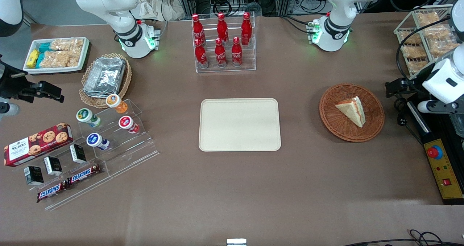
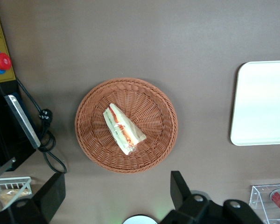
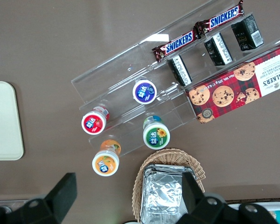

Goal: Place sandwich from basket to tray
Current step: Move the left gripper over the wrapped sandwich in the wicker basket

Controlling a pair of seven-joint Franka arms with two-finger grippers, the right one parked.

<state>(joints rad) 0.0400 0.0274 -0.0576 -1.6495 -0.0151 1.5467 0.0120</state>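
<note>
While the sandwich (image 2: 122,128) lies flat in the middle of the basket (image 2: 90,140), it shows as a pale bread wedge with a red-orange and green filling stripe along its cut edge. Gripper (image 2: 116,193) hovers above the basket's rim, fingers (image 2: 179,186) spread wide, holding nothing. Tray (image 1: 239,124) sits bare mid-table, well apart from the basket, toward the parked arm's end.

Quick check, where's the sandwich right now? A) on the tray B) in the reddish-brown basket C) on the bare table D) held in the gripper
B: the sandwich lies in the basket; the tray is bare, and the gripper is open above the basket.
</note>
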